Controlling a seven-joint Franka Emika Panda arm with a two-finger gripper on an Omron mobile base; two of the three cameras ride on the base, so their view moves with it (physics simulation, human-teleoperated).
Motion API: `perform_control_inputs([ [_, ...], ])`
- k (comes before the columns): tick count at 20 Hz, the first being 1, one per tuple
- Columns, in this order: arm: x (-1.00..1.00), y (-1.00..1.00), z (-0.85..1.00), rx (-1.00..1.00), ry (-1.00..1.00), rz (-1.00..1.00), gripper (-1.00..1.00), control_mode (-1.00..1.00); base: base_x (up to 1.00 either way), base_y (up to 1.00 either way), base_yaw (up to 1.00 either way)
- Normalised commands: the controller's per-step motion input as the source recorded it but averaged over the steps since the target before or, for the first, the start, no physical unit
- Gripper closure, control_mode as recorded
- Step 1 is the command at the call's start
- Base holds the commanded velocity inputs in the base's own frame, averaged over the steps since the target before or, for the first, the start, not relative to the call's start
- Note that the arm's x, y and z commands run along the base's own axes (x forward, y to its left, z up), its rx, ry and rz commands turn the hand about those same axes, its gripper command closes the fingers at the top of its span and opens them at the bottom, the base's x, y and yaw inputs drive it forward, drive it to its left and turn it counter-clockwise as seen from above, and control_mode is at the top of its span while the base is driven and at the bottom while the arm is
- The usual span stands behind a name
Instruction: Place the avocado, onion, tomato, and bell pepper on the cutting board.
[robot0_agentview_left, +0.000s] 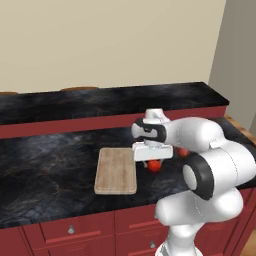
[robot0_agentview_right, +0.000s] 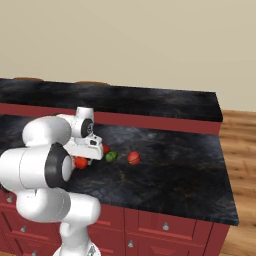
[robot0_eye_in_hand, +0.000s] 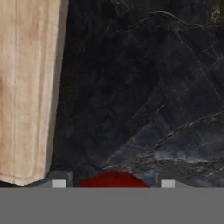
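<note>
Tomato sits between my fingertips just off the board's right edge, low on the dark counter, and the gripper looks clamped on it. I want a straight lift first, enough to clear the rim of the cutting board, then a short carry left to its bare middle. I should set it down softly, since a round fruit will roll. Farther right, the avocado and onion wait.
</note>
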Motion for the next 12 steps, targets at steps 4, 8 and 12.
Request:
perform_control_inputs([
  [4, 0.01, 0.67, 0.42, 0.0, -0.04, 0.0, 1.0, -1.0, 0.0, 0.0, 0.0],
  [8, 0.18, 0.63, 0.26, 0.0, 0.0, 0.0, 1.0, -1.0, 0.0, 0.0, 0.0],
  [12, 0.36, 0.6, 0.16, -0.01, 0.0, 0.0, 1.0, -1.0, 0.0, 0.0, 0.0],
])
